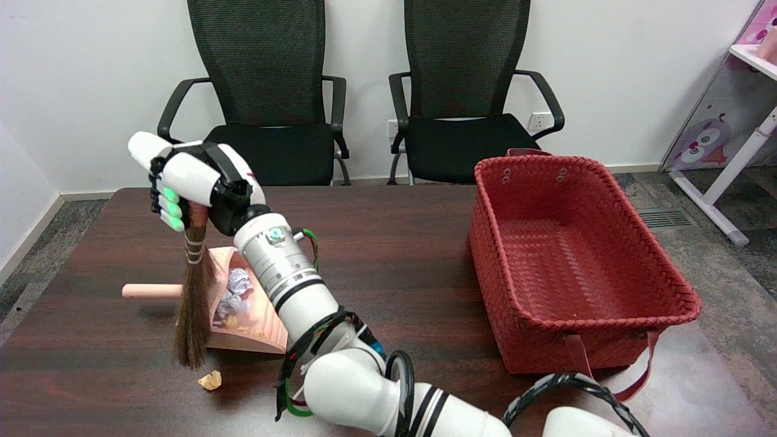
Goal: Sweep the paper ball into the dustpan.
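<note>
One small yellowish paper scrap (pixel 210 380) lies on the dark wooden table (pixel 388 255) nearest the camera, just beside the tips of the broom bristles and just outside the dustpan's near side wall. There is one broom (pixel 194 297), a short brown whisk with pale binding rings near its top; it hangs almost upright, its bristles reaching down to the table in front of the dustpan. One pink dustpan (pixel 243 321) lies flat behind it, its round handle (pixel 152 291) pointing toward the picture's left. Inside the pan sit crumpled white-and-grey paper balls (pixel 235 292), with a few small yellow bits near them toward the pan's near side. The right hand (pixel 188 188) is closed around the top of the broom's handle, fingers wrapped tight on it, green lights showing along the fingers. To the right stands one red woven basket (pixel 570 261) with strap handles. Beyond the table are two black mesh office chairs (pixel 267 91) against the white wall.
</note>
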Action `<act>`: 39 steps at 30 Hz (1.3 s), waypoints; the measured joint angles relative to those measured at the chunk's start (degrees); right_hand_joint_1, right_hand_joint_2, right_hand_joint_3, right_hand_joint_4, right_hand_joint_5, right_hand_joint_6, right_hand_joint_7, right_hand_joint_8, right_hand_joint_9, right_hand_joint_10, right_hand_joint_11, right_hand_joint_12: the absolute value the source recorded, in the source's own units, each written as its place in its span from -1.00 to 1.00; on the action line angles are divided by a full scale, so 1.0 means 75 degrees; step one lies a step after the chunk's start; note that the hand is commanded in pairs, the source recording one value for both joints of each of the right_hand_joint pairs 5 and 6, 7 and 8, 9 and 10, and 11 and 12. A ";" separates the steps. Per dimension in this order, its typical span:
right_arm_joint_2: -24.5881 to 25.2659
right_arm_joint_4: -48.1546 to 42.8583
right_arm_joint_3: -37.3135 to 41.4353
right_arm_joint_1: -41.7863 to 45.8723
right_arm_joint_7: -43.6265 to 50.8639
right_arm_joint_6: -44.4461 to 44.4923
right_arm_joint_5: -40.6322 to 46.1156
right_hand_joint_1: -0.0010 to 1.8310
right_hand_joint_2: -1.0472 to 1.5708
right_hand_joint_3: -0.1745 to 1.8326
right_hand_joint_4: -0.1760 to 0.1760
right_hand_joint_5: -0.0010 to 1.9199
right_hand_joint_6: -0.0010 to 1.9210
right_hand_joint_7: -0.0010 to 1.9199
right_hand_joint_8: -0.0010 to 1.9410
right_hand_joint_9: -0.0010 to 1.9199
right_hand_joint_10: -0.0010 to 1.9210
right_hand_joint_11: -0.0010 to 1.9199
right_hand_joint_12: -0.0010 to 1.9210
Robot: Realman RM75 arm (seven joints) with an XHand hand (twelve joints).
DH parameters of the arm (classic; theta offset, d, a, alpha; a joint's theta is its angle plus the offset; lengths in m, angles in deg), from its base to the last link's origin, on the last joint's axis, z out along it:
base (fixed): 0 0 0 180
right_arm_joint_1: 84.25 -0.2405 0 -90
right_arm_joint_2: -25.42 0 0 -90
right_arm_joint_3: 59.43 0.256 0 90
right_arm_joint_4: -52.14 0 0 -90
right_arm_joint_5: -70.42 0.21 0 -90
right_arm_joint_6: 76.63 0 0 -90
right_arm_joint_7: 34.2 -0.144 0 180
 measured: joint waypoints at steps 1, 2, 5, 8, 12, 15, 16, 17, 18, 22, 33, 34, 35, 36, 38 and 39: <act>-0.0043 0.0044 -0.0030 -0.0034 -0.0081 0.0003 0.0004 0.05 0.89 0.48 -0.11 1.00 1.00 1.00 0.98 1.00 1.00 0.99 0.99; -0.0082 0.0082 -0.0056 -0.0059 -0.0137 0.0005 0.0006 0.05 0.90 0.47 -0.12 1.00 1.00 1.00 0.98 1.00 1.00 1.00 1.00; -0.0225 0.0226 -0.0148 -0.0129 -0.0311 0.0032 0.0009 0.04 0.90 0.45 -0.13 1.00 1.00 1.00 0.98 1.00 1.00 1.00 1.00; -0.0350 0.0350 -0.0222 -0.0180 -0.0414 0.0044 0.0011 0.05 0.88 0.46 -0.13 1.00 1.00 1.00 0.98 1.00 1.00 1.00 1.00; -0.0517 0.0518 -0.0291 -0.0206 -0.0406 0.0110 0.0014 0.05 0.90 0.44 -0.15 1.00 1.00 1.00 0.98 1.00 1.00 1.00 1.00; -0.0668 0.0679 -0.0328 -0.0208 -0.0276 0.0184 0.0015 0.04 0.93 0.36 -0.17 1.00 1.00 1.00 0.98 1.00 1.00 1.00 1.00; -0.0718 0.0732 -0.0336 -0.0208 -0.0222 0.0216 0.0015 0.04 0.95 0.32 -0.17 1.00 1.00 1.00 0.98 1.00 1.00 1.00 1.00; -0.0785 0.0803 -0.0344 -0.0205 -0.0152 0.0261 0.0015 0.03 0.97 0.27 -0.19 1.00 1.00 1.00 0.98 1.00 1.00 1.00 1.00; -0.0847 0.0860 -0.0349 -0.0198 -0.0085 0.0304 0.0016 0.02 0.99 0.20 -0.16 1.00 1.00 1.00 0.98 1.00 1.00 1.00 1.00; -0.1126 0.1094 -0.0368 -0.0163 0.0250 0.0498 0.0017 0.03 1.00 0.01 -0.07 1.00 1.00 1.00 0.98 1.00 1.00 1.00 1.00; -0.2098 0.1925 -0.0388 -0.0016 0.1139 0.1010 0.0049 0.09 1.00 -0.12 0.07 1.00 1.00 1.00 0.98 1.00 1.00 1.00 1.00; -0.2206 0.2020 -0.0390 0.0003 0.1204 0.1042 0.0057 0.09 1.00 -0.11 0.07 1.00 1.00 1.00 0.98 1.00 1.00 1.00 1.00; -0.2291 0.2095 -0.0394 0.0017 0.1250 0.1064 0.0068 0.09 1.00 -0.11 0.08 1.00 1.00 1.00 0.98 1.00 1.00 1.00 1.00; -0.2398 0.2190 -0.0400 0.0036 0.1304 0.1092 0.0095 0.09 1.00 -0.10 0.08 1.00 1.00 1.00 0.98 1.00 1.00 1.00 1.00; -0.2599 0.2367 -0.0420 0.0070 0.1388 0.1138 0.0169 0.10 1.00 -0.09 0.09 1.00 1.00 1.00 0.98 1.00 1.00 1.00 1.00; -0.2692 0.2442 -0.0435 0.0085 0.1422 0.1158 0.0212 0.10 1.00 -0.09 0.09 1.00 1.00 1.00 0.98 1.00 1.00 1.00 1.00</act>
